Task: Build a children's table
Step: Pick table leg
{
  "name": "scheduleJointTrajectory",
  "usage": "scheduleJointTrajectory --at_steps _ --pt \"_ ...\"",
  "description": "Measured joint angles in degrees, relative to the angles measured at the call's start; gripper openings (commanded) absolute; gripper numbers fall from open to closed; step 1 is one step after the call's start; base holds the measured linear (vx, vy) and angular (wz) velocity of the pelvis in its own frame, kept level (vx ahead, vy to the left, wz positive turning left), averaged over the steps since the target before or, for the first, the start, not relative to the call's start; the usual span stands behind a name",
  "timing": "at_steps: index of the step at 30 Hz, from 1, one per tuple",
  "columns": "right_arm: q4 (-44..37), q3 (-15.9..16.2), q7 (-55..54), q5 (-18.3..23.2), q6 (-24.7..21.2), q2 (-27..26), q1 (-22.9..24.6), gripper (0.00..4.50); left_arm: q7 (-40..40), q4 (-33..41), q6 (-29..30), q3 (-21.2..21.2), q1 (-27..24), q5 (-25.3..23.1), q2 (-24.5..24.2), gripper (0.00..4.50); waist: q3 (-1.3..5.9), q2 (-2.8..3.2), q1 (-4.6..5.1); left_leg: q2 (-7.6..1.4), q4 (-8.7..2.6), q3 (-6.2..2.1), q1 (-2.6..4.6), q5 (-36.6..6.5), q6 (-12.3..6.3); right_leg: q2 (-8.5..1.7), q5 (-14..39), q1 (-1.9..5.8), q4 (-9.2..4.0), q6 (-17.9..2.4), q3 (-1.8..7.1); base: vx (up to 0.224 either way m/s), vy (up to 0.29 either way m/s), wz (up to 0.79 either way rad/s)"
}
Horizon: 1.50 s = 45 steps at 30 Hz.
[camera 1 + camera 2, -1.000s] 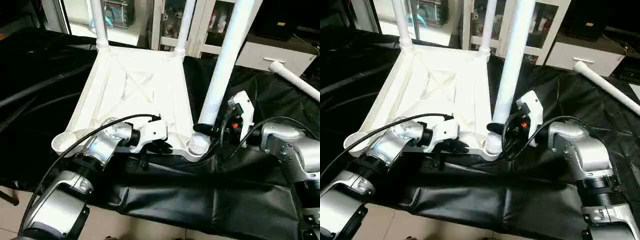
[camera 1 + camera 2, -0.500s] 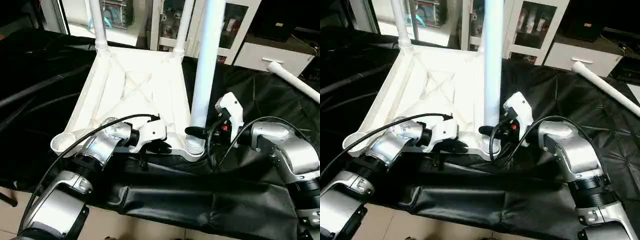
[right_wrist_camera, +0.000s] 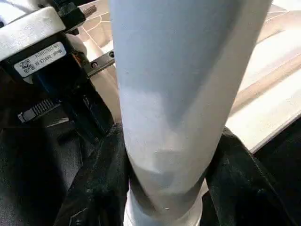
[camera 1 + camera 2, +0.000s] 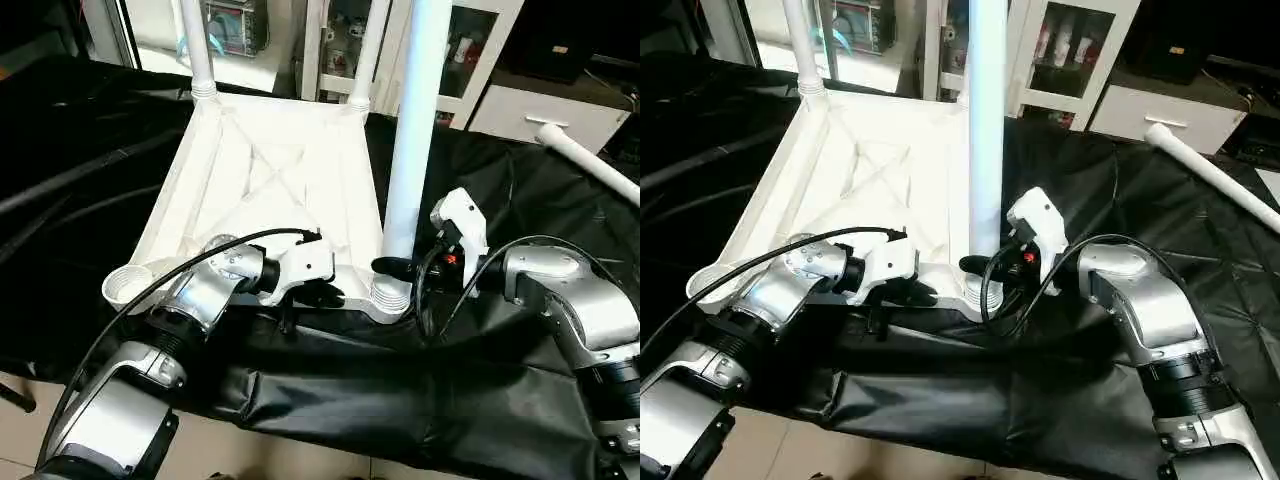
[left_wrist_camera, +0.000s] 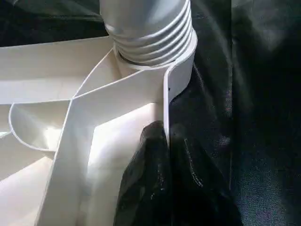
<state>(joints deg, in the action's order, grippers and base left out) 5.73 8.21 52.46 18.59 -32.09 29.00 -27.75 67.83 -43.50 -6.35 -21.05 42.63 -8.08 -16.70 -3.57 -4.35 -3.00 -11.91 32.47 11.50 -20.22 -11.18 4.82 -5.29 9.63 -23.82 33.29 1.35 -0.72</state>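
On the black-draped surface, the upright white tapered plastic leg, pinched by the right tool, is seated in the white ribbed tabletop's five-o'clock socket; the rim is clamped by the left tool.

Black sheet-covered surface under an upturned white tabletop, loose white leg on the sheet.

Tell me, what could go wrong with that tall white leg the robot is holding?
The leg stands in the near corner socket with ribs showing, so it may not be fully seated and could tip when the right gripper releases. The left gripper only pinches the tabletop rim, so the top could slide.
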Motion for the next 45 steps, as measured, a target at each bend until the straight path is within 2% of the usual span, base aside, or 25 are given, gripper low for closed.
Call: scheduleJointTrajectory --at_steps 7,13,22,28,33,36,45 --pt "1.7 -1.7 -1.6 0.8 0.1 -2.3 0.4 1.83 -0.2 -0.3 0.0 0.1 0.0 0.0 -0.2 0.0 0.04 -0.09 0.07 0.0 0.07 -0.01 0.06 0.0 0.07 0.0 0.0 0.01 0.16 0.0 0.01 0.0 0.0 0.0" --pt "3.9 -4.4 -2.3 2.6 0.4 -3.6 1.5 1.83 -0.3 -0.4 0.1 0.1 0.0 -0.1 -0.3 0.0 0.15 -0.27 0.33 0.0 0.11 -0.03 0.08 0.0 0.08 -0.01 0.0 0.05 0.16 0.0 0.02 0.0 0.0 0.0" --pt "6.0 -6.9 -3.0 4.3 2.7 -4.9 4.0 1.83 -0.7 -0.5 0.1 0.0 0.0 -0.1 -0.1 0.0 0.42 -0.64 0.52 0.01 0.12 -0.04 0.1 -0.1 0.09 -0.02 0.0 0.09 0.15 0.0 0.01 0.0 0.0 0.0" --pt "5.0 -8.5 -4.0 5.6 4.7 -5.6 7.6 1.83 -0.8 -0.5 0.0 -0.2 0.0 -0.2 0.2 0.0 0.56 -0.76 0.36 0.0 0.08 -0.08 0.12 -0.1 0.09 -0.02 0.0 0.2 -0.02 0.0 -0.03 0.0 0.0 0.0" --pt "3.1 -8.9 -5.0 5.6 6.3 -6.0 9.9 1.83 -0.7 -0.4 0.0 -0.4 -0.1 -0.2 0.4 0.0 0.7 -0.7 0.08 0.01 -0.02 -0.07 0.15 -0.1 0.09 -0.02 0.1 0.3 -0.18 0.1 -0.06 0.0 0.0 0.0" --pt "-0.1 -8.6 -6.2 5.5 7.8 -6.0 12.9 1.83 -0.6 -0.2 -0.1 -0.7 -0.3 -0.2 0.6 0.0 0.76 -0.67 -0.3 0.01 -0.16 -0.07 0.2 -0.1 0.1 -0.02 0.2 0.32 -0.2 0.2 -0.07 0.0 0.0 0.0" --pt "-5.9 -7.8 -7.8 4.0 9.2 -5.2 17.5 1.83 -0.5 -0.5 0.0 -0.7 -0.6 -0.1 0.4 0.0 1.04 -0.72 -0.16 0.02 -0.42 -0.08 0.24 -0.1 0.12 -0.01 0.5 0.48 -0.22 0.6 -0.07 0.0 0.0 0.0"
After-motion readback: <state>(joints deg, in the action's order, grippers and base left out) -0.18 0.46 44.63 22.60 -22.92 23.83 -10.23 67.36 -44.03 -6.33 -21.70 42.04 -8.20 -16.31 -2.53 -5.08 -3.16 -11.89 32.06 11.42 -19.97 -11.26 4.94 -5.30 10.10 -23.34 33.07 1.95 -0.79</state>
